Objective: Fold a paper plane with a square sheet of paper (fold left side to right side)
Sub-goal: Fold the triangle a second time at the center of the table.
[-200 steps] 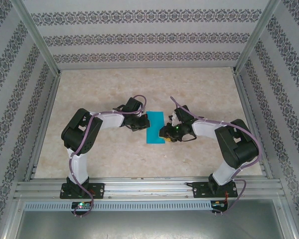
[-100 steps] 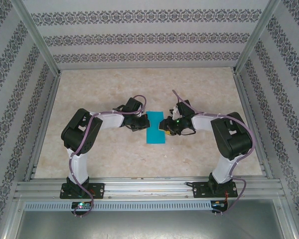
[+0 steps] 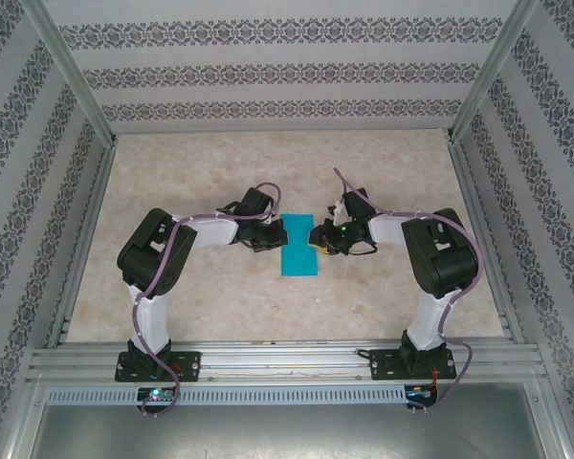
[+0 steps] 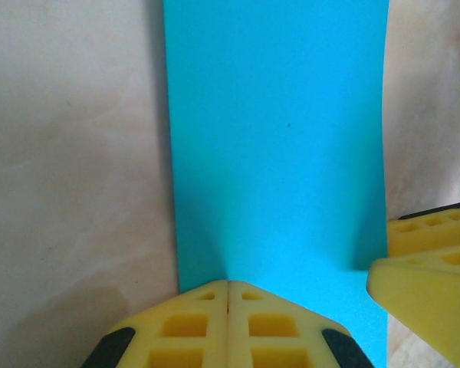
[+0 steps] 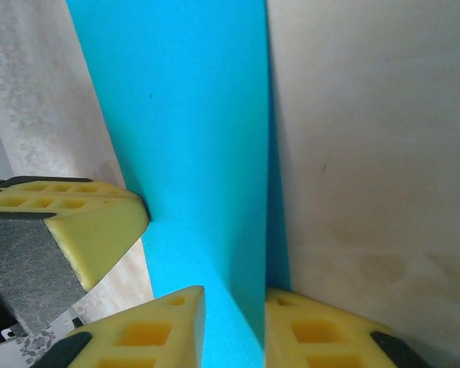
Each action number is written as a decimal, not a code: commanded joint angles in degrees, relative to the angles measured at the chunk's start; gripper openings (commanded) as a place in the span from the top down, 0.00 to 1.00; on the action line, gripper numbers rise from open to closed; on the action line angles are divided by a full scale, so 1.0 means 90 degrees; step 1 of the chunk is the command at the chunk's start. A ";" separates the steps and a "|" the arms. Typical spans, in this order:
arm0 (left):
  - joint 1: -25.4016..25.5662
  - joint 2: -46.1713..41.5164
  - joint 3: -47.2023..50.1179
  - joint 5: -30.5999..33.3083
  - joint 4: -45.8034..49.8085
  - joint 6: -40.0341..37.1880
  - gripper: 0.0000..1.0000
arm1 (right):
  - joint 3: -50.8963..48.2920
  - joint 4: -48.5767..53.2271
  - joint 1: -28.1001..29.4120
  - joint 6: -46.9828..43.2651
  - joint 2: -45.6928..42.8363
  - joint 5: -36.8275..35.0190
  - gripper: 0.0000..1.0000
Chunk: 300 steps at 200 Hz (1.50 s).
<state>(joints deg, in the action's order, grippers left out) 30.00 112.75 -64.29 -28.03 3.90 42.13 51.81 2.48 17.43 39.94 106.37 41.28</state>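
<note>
You have the folded blue paper [image 3: 299, 249] lying on the table [image 3: 220, 172] between both arms. Your left gripper [image 4: 228, 287] is pressed together, tips on the paper's left edge; your right gripper [image 5: 234, 295] stands slightly apart, straddling the lifted right edge

The table [image 3: 191, 172] has a pale beige, marbled top, matte and faintly stained in places, and is bordered by aluminium rails [image 3: 268, 356] along its near edge and sides. One sheet of paper [image 3: 299, 247] lies on it near the middle: plain teal-blue, a narrow upright rectangle with its long sides running from near to far. The long side towards the right arm is raised slightly off the surface.
</note>
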 commanded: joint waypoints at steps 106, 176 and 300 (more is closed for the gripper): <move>0.0345 -0.1769 0.0711 0.0615 0.0524 -0.1129 0.72 | 0.0269 0.0849 -0.0091 -0.0137 -0.0380 0.0212 1.00; 0.2233 -0.2285 0.0298 0.2173 0.1778 -0.2851 0.40 | 0.0240 0.1111 -0.0091 0.0030 -0.0538 0.0229 1.00; 0.3386 -0.0301 -0.1558 0.4482 0.2987 -0.3477 0.24 | 0.0122 0.0939 -0.0072 0.0237 -0.0617 0.0150 1.00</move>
<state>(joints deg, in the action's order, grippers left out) 59.90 108.20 -75.53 7.49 26.70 12.95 52.88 11.07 16.99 40.84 102.06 42.92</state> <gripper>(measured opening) 0.754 0.043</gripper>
